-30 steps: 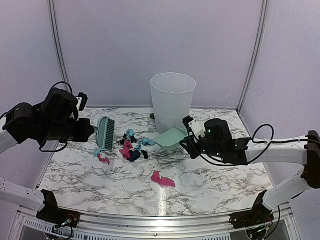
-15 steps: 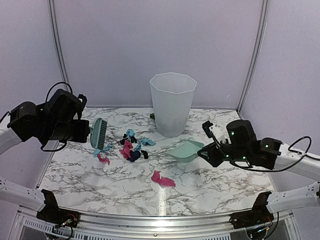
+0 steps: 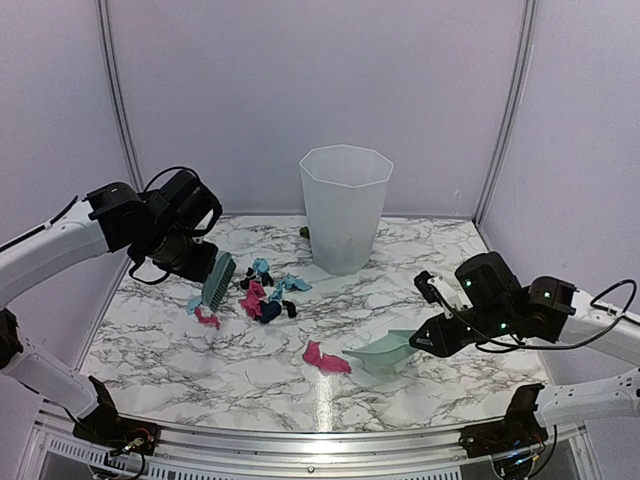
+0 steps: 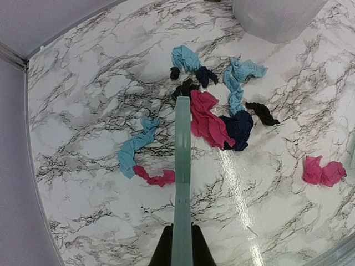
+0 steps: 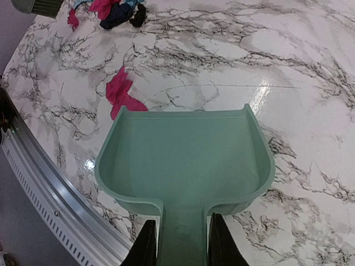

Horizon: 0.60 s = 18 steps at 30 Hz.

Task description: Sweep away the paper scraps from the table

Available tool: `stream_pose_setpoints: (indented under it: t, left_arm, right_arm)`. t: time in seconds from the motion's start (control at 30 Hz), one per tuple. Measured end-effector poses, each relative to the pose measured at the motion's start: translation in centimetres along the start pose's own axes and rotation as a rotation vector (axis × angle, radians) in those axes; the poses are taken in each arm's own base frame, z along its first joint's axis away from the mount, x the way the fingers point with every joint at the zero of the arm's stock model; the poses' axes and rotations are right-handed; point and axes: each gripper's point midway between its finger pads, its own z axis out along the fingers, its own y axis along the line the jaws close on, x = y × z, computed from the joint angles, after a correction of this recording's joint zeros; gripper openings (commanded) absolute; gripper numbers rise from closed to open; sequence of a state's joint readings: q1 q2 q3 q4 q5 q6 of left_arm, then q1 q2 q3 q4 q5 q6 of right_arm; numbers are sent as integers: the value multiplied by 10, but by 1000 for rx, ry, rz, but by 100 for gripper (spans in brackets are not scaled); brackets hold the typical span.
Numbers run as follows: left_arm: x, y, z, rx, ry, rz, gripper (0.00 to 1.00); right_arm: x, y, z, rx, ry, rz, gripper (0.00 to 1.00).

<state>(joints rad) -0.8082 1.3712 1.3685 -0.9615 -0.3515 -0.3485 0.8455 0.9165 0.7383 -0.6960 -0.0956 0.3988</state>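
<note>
Gripping the brush (image 4: 182, 166) by its handle, the left hand (image 4: 178, 248) is clamped shut and holds it among the paper scraps (image 4: 211, 119), which are clustered on the table (image 3: 200, 360) left of the bin (image 3: 345, 205). The right hand (image 5: 182, 239) is closed on the dustpan (image 5: 183, 160) handle, and one pink scrap (image 5: 123, 94) lies just off the dustpan's lip.

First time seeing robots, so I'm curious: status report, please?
Left gripper shut on brush, at the paper scraps. Right gripper shut on dustpan, empty, near lone pink scrap. No scraps collected; nothing in the way.
</note>
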Motion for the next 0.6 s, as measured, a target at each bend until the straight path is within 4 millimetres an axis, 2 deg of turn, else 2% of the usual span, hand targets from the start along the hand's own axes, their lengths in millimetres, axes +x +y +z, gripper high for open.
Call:
stream_pose_setpoints:
  t: [0.33,0.6]
  left_arm:
    - [-4,-27,41,40,112,154,0]
    - [7,-43,73,55,203,230,0]
  right_arm:
    - [37,21,6,-16,135,-56,0]
    - [50,33,5,-37,167,-111,0]
